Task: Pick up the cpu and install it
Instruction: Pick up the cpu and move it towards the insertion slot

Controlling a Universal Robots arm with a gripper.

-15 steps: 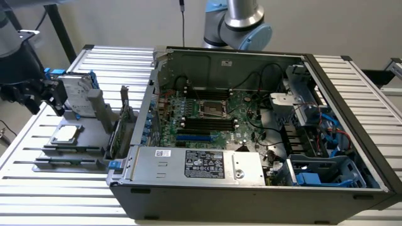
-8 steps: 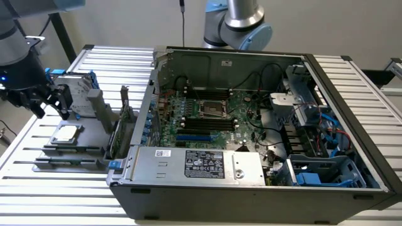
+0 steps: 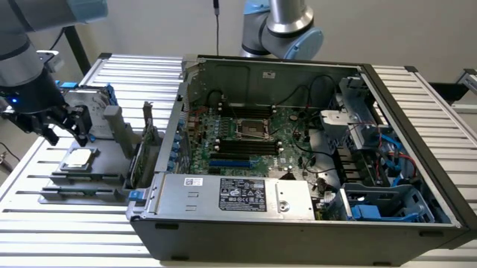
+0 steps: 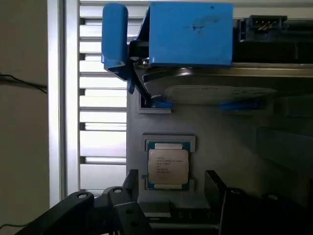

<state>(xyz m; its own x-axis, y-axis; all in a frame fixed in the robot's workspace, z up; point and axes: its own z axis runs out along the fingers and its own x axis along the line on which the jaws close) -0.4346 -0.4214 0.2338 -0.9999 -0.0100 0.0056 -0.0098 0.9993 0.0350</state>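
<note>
Cpu (image 3: 77, 159) not grabbed yet, just sitting in its grey tray (image 3: 82, 181) on the counter (image 3: 44, 223) at the exterior view's left, jaws spread apart right above it, motherboard socket (image 3: 252, 129) looks empty.

Soft, even light washed the exterior view, the slatted table (image 3: 417, 89) bright, the computer case (image 3: 261, 72) shadowed inside. In the wrist view the slats (image 4: 100, 147) blew out white, the grey tray (image 4: 230, 142) sat dim, the cpu (image 4: 168, 166) caught a dull sheen
</note>
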